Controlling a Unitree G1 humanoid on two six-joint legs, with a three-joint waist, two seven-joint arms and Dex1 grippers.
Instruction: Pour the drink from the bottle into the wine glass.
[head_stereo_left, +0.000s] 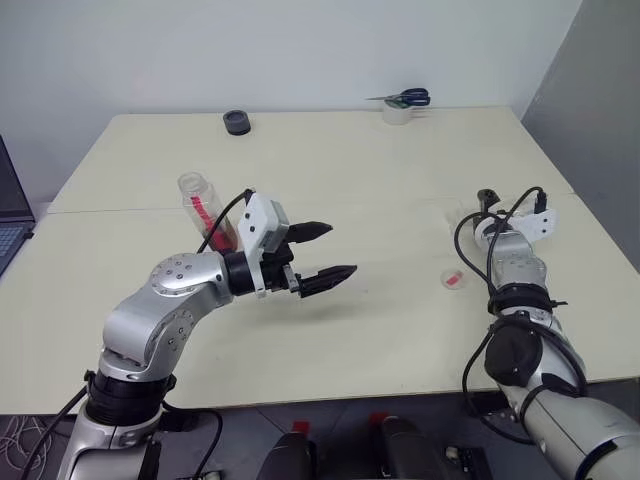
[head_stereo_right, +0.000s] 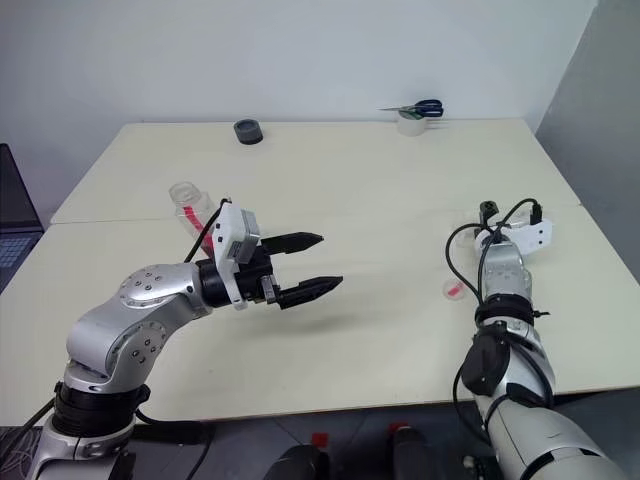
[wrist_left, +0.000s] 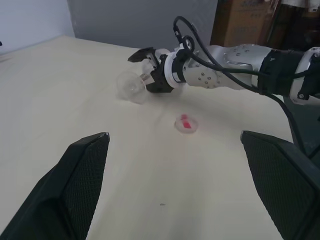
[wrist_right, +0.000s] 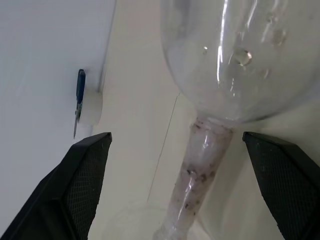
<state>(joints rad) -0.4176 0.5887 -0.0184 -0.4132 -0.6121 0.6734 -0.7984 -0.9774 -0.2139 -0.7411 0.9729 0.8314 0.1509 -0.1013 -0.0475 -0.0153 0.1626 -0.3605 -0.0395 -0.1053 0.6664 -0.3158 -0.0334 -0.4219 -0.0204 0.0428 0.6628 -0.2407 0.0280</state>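
Cream-coloured table (head_stereo_left: 380, 330) under everything, and the count is short: one bottle (head_stereo_left: 200, 208), one wine glass (wrist_left: 131, 86), two grippers. The bottle stands on the left side of the table, clear plastic with a red strip down its side, partly hidden behind the left arm; whether any drink is in it cannot be told from here. The left gripper (head_stereo_left: 326, 251) hangs above the table just right of the bottle, its two black fingers spread wide apart, gripping nothing. Over on the right, the right gripper (wrist_left: 145, 67) is at the wine glass with its fingers parted on either side of the stem, not closed on it. The glass looks empty, only droplets clinging inside the bowl and dark specks along the stem. One small clear cap (head_stereo_left: 454, 279) with a red mark lies on the table near the right arm. At the far edge sit one dark tape roll (head_stereo_left: 237, 122), one white tape roll (head_stereo_left: 397, 111), and one pair of blue-handled scissors (head_stereo_left: 404, 97) resting on the white roll.
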